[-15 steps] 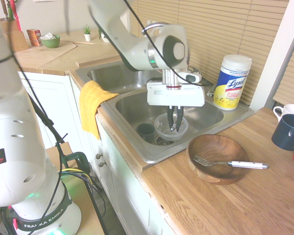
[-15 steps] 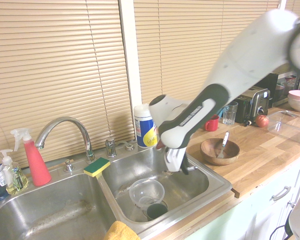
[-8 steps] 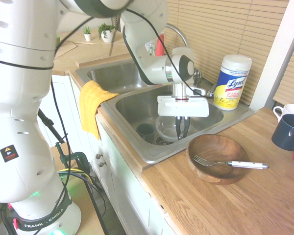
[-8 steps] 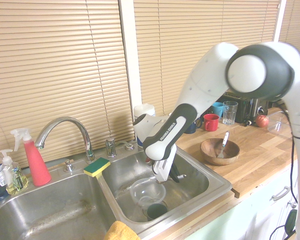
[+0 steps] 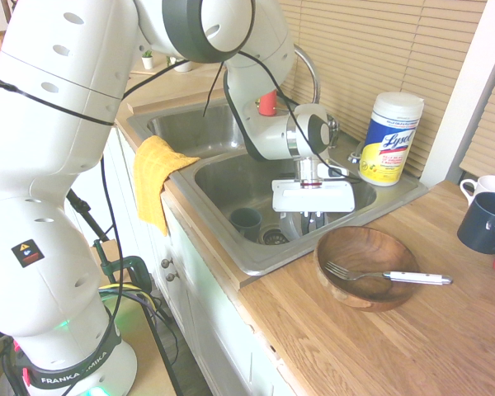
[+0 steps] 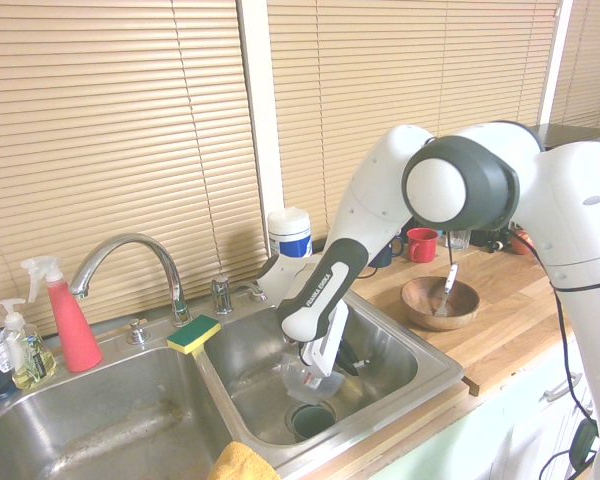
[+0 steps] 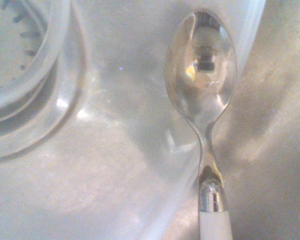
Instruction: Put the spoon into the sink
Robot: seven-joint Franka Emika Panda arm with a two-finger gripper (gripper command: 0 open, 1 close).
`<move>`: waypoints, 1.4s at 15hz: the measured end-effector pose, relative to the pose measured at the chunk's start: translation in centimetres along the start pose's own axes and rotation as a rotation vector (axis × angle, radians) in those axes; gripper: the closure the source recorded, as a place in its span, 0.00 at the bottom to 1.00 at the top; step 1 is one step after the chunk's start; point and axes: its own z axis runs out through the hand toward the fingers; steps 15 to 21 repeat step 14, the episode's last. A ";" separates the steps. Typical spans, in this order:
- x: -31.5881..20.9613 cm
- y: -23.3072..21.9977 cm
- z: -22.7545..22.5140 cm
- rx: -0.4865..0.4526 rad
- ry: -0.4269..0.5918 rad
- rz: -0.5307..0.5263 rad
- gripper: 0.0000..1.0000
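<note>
The spoon (image 7: pixel 202 75) has a silvery metal bowl end and a white handle. The sink (image 5: pixel 247 177) is steel grey. The towel (image 5: pixel 155 175) is yellow; the sponge (image 6: pixel 193 335) is yellow and green. The wooden bowl (image 5: pixel 370 256) is brown with darker grain, and the surface (image 5: pixel 346 351) is light brown, streaked with grain. The wipes canister (image 5: pixel 389 140) is white, blue and yellow. The spray bottle (image 6: pixel 73 325) is coral red, and the blinds (image 6: pixel 110 120) are tan with horizontal stripes.

So the room had tan slatted blinds (image 6: pixel 110 130) covering the windows, with a white window post (image 6: pixel 260 110) between them. Counter (image 5: pixel 363 346) was light butcher-block wood, sitting on white cabinets (image 5: pixel 223 305) with round dark knobs (image 5: pixel 170 277). Pretty bright light overall, kinda washed out on the blinds tbh.
</note>
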 end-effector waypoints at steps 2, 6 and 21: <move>0.1 -0.1 -0.6 -0.001 0.004 0.001 0.00; 0.1 -0.1 -1.1 0.001 0.011 0.001 0.00; -2.7 -0.3 -3.4 0.017 0.061 -0.035 0.00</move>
